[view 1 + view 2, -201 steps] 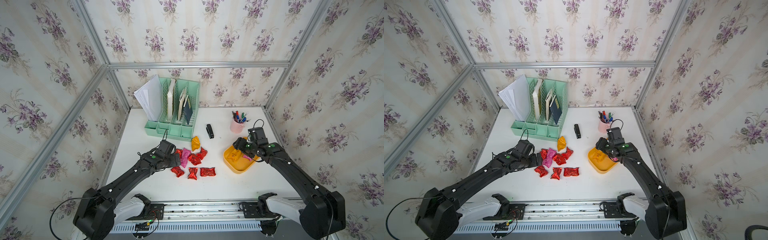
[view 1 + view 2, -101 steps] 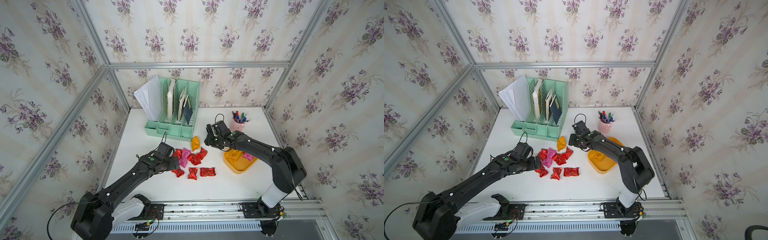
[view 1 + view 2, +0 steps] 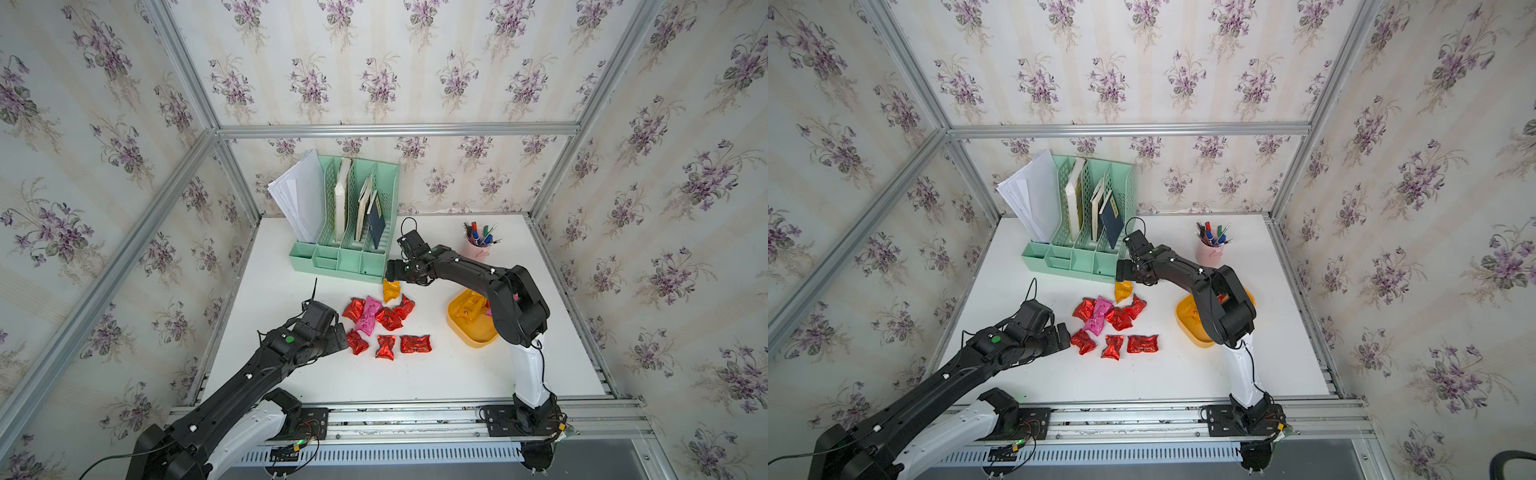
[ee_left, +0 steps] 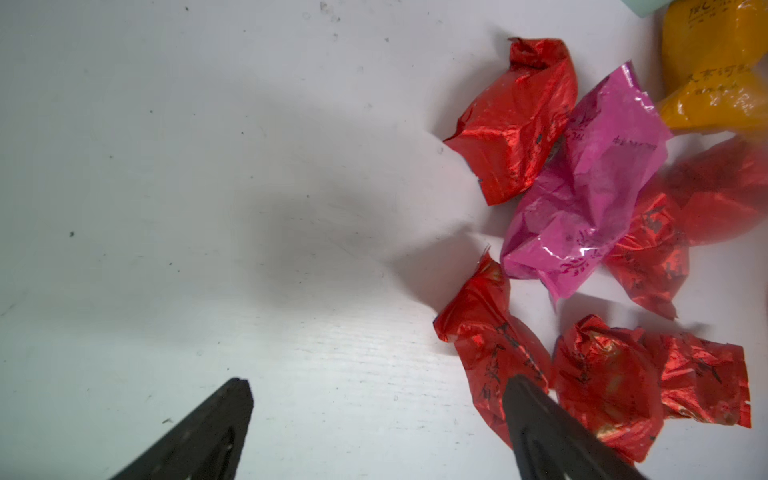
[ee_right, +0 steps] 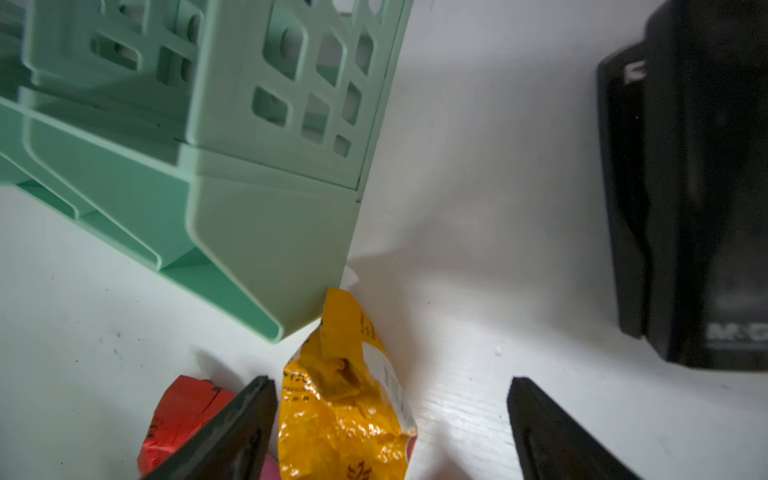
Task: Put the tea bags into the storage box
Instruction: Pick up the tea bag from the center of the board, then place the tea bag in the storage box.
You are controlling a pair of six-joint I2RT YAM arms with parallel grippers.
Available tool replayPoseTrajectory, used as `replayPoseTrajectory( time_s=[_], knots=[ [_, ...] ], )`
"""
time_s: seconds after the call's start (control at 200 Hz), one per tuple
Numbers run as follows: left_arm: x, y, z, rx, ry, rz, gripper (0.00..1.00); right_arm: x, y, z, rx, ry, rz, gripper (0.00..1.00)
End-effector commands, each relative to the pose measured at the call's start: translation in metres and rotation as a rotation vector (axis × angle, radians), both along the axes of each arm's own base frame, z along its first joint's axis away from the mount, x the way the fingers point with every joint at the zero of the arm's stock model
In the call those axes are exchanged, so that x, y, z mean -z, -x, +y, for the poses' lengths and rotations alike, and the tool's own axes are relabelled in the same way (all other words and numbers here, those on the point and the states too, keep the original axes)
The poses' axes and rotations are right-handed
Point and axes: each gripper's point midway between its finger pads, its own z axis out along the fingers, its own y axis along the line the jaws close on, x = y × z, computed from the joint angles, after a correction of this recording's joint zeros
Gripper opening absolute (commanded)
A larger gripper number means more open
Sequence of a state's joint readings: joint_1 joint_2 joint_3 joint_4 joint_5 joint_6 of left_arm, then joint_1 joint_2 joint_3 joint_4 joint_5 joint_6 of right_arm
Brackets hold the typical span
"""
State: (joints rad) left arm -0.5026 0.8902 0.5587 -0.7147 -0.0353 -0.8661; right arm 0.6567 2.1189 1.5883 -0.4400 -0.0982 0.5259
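**Grippers.** Your right gripper (image 3: pixel 392 271) has its jaws spread wide and holds nothing. It is poised over the orange-yellow tea bag (image 5: pixel 345 399), which lies between the fingers, closer to one of them. Your left gripper (image 3: pixel 341 335) is likewise spread and empty at the left edge of the loose tea bags (image 3: pixel 384 320). One fingertip (image 4: pixel 536 411) overlaps a red packet (image 4: pixel 490 353); you cannot tell whether it touches.

**Location.** The loose packets are clustered mid-table. A few already lie in the storage box (image 3: pixel 476 341), at the right.

**Handling (judged).**
- The packets are light crinkled foil pillows, soft and probably slippery, so expect them to crumple and skid rather than resist.
- Close across the puffed middle, not the flat crimped ends.

**Edges and room.**
- The yellow packet's far end sits right at the corner of the mint-green organizer (image 5: pixel 270 232), so keep the finger on that side clear of the wall.
- A red neighbour (image 5: pixel 183 411) lies just beside the same finger and may get dragged along.
- The black stapler (image 5: pixel 698 208) stands close by, just to the right.
- The table between the cluster and the box is open. Lift enough to clear the low rim.
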Motion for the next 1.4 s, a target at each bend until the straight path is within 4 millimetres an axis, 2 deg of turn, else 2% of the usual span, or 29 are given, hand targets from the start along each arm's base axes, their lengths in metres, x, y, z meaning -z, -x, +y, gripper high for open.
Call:
replayPoseTrajectory(
  time_s=[0.0,0.25,0.415,0.505,0.734,0.904,1.039,1.164,1.204,1.224,1.394],
  knots=[
    [0.003,0.007,0.01,-0.062,-0.01,0.015,0.99,0.012,0.007,0.004,-0.047,0.013,0.039,0.91],
    [0.004,0.018,0.018,-0.124,0.019,-0.005,0.99,0.024,0.008,0.014,-0.075,0.0,0.077,0.8],
    [0.002,0.021,0.019,-0.12,0.024,-0.009,0.99,0.026,0.012,0.017,-0.07,-0.028,0.1,0.49],
    [0.002,0.021,0.018,-0.11,0.023,-0.003,0.99,0.022,0.015,0.02,-0.061,-0.06,0.108,0.38],
    [-0.001,0.017,0.011,-0.068,0.024,0.002,0.99,-0.009,0.017,0.024,-0.027,-0.145,0.092,0.22],
    [-0.007,0.011,0.004,-0.014,0.02,0.005,0.99,-0.039,0.016,0.016,0.024,-0.197,0.072,0.21],
    [-0.01,0.004,-0.004,0.037,0.015,0.009,0.99,-0.059,0.019,-0.009,0.087,-0.228,0.047,0.21],
    [-0.012,-0.005,-0.014,0.092,0.017,0.011,0.99,-0.07,0.024,-0.052,0.18,-0.216,0.023,0.21],
    [-0.012,-0.009,-0.018,0.112,0.016,0.014,0.99,-0.073,0.032,-0.063,0.198,-0.208,0.016,0.21],
    [-0.012,-0.011,-0.02,0.122,0.015,0.013,0.99,-0.074,0.026,-0.083,0.246,-0.204,0.008,0.21],
    [-0.014,-0.029,-0.036,0.203,0.013,0.022,0.99,-0.077,0.051,-0.156,0.385,-0.159,-0.01,0.2]
  ],
)
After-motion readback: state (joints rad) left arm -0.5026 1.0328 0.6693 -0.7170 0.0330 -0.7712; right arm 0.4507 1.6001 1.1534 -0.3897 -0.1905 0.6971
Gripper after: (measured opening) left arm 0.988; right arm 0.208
